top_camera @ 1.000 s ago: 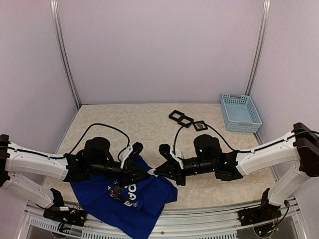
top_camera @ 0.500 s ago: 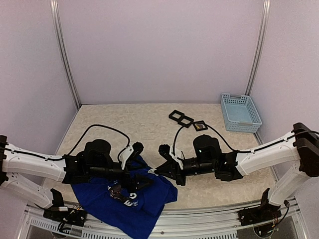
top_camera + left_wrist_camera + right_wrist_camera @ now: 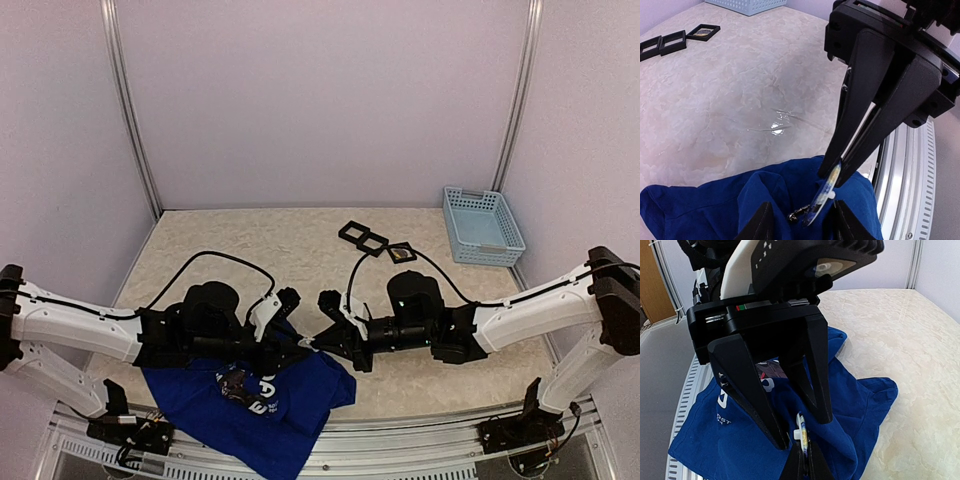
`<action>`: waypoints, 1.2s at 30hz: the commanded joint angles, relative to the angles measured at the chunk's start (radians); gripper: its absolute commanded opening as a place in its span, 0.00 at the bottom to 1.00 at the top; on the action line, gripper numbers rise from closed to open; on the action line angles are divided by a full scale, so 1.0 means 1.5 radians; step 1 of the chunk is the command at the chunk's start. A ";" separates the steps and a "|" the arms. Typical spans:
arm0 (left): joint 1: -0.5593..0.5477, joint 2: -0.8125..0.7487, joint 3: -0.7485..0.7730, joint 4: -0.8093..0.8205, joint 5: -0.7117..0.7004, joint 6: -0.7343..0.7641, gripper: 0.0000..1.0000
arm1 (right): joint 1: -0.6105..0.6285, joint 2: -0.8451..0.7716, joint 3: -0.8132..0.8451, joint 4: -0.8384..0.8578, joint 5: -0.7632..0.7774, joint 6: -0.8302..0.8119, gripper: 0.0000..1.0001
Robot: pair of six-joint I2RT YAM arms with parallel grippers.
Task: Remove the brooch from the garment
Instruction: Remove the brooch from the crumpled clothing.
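The royal-blue garment (image 3: 200, 400) lies bunched at the near left of the table, its white lettering and dark graphic facing up. The brooch (image 3: 826, 192), a flat coloured disc seen edge-on with a white back stud, stands on a raised fold of the cloth (image 3: 700, 205). My right gripper (image 3: 312, 347) is shut on the brooch (image 3: 801, 432), its jaws pinching the disc's rim. My left gripper (image 3: 295, 345) is open, its fingers (image 3: 755, 405) straddling the fold and the brooch on either side. The two grippers meet tip to tip over the garment (image 3: 860, 405).
Three black square frames (image 3: 362, 238) lie at the back centre, beside a light blue basket (image 3: 482, 225) at the back right. A scrap of clear film (image 3: 775, 125) lies on the tabletop. A metal rail (image 3: 400, 425) runs along the near edge.
My left arm has moved right, bringing its fingers around the brooch, and the cloth has bunched up more. The right arm has hardly moved.
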 commanded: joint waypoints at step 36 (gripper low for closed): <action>-0.005 -0.009 0.018 -0.042 -0.061 0.002 0.00 | -0.003 -0.027 0.006 -0.076 0.116 -0.074 0.00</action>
